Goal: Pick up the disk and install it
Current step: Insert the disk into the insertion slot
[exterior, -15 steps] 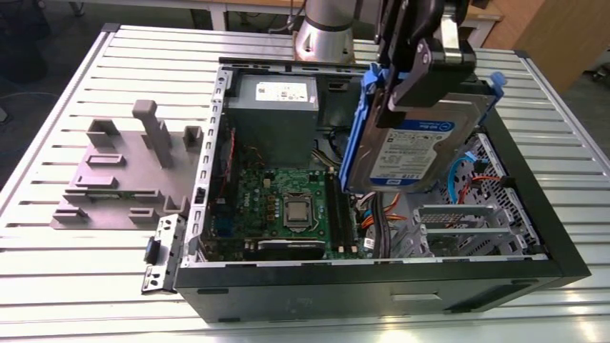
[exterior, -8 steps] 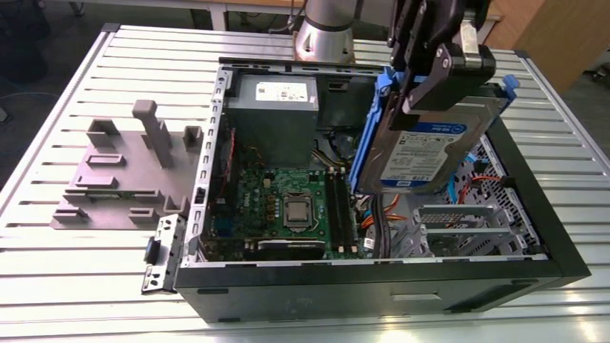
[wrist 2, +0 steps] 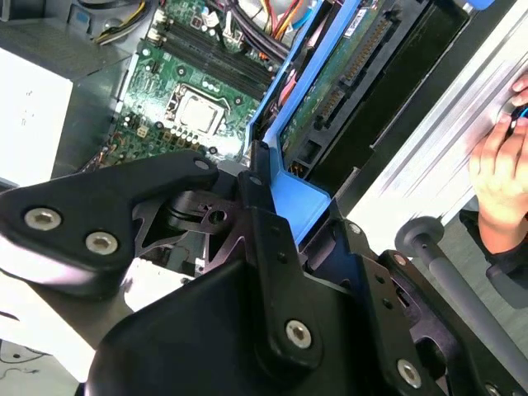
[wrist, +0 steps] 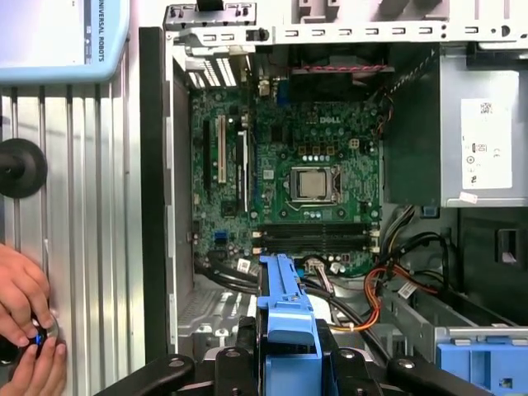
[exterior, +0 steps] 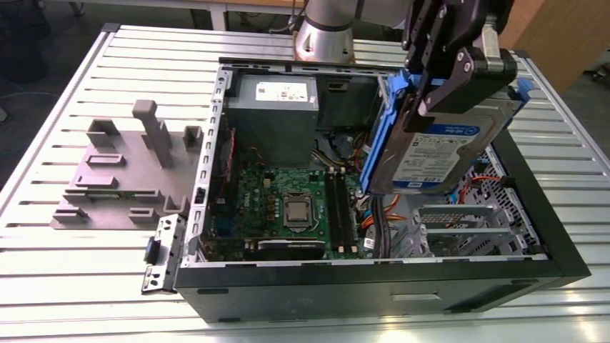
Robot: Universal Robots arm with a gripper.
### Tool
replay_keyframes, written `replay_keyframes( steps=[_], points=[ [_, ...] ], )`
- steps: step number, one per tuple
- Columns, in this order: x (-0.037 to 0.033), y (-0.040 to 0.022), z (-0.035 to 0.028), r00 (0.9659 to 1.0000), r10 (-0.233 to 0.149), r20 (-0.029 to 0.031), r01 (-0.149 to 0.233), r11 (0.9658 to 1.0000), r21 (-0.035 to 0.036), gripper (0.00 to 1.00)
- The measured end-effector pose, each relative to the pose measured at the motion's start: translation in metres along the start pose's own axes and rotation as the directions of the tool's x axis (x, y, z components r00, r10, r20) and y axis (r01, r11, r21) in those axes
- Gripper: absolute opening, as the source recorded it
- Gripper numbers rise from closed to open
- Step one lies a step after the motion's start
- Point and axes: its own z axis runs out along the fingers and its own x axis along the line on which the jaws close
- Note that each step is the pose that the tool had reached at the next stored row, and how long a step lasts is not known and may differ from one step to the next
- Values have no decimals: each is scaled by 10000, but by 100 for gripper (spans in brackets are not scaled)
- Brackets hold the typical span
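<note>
While gripper (exterior: 450,89) hangs over the open PC case (exterior: 381,289), jaws are clamped on the disk (exterior: 443,153) at its top edge; disk hangs tilted below them, above drive cage (exterior: 462,229), not touching it.

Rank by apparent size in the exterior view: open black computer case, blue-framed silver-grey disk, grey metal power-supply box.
1. open black computer case
2. blue-framed silver-grey disk, perhaps enlarged by nearness
3. grey metal power-supply box
</note>
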Motion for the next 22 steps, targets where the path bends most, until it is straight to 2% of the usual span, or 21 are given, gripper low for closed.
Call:
replay_keyframes(
  steps=[6,10,15,22],
  points=[
    [39,-70,15,10000,0,-17,0,10000,1,36],
    [73,-102,21,10000,-1,-50,1,10000,1,36],
    [101,-118,23,9999,-1,-147,1,10000,3,36],
    [102,-125,24,9999,-3,-152,3,10000,5,36]
  ],
)
